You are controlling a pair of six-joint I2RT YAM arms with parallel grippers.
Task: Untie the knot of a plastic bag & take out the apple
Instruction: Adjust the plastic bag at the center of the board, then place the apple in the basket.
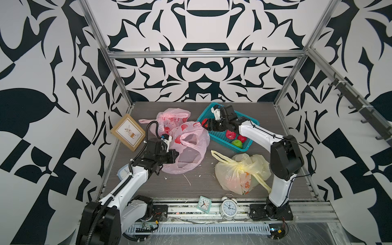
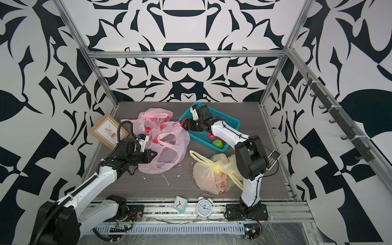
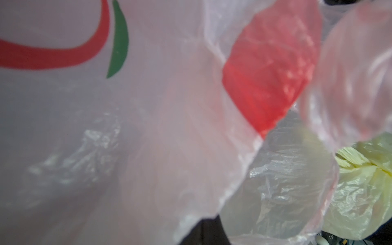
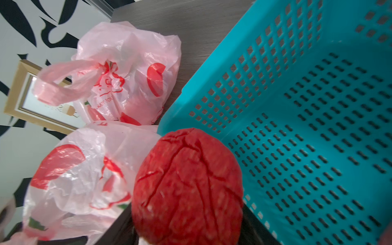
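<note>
Pinching the near-left rim of the pink bag (image 1: pixel 191 148) with the left gripper (image 1: pixel 174 156), clenched on the thin film, apparently holding the untied mouth wide on the counter (image 1: pixel 191 184). Grasping the red apple (image 4: pixel 186 186) in the right gripper (image 1: pixel 206 125), jaws spread around it, at the left corner of the teal basket (image 1: pixel 253 124), probably for setting down beside the other fruit there. Sitting right between those jaws, outside the bag, just to its right.

Black-and-white patterned walls (image 1: pixel 63 63) and aluminium rails (image 1: pixel 203 54) enclose a grey wood-grain tabletop (image 1: pixel 195 186).
</note>
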